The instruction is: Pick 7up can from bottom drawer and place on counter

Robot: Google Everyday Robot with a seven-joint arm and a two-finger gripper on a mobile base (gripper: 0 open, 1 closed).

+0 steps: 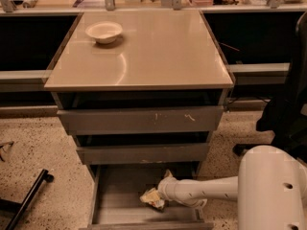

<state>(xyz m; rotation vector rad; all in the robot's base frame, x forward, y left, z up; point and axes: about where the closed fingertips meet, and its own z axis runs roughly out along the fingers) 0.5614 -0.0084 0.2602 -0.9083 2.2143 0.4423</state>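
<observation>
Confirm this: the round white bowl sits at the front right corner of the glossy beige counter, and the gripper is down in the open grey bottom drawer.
Wrong corner. The camera view shows the round white bowl near the back left corner of the glossy beige counter. The gripper is indeed down in the open grey bottom drawer.

The smooth white tubular arm (211, 189) ended in a rounded collar, and its bulky white housing (268, 176) bore two small dark holes. The pale yellowish hand (153, 198) lay inside the deep grey metal bottom drawer (117, 195).
</observation>
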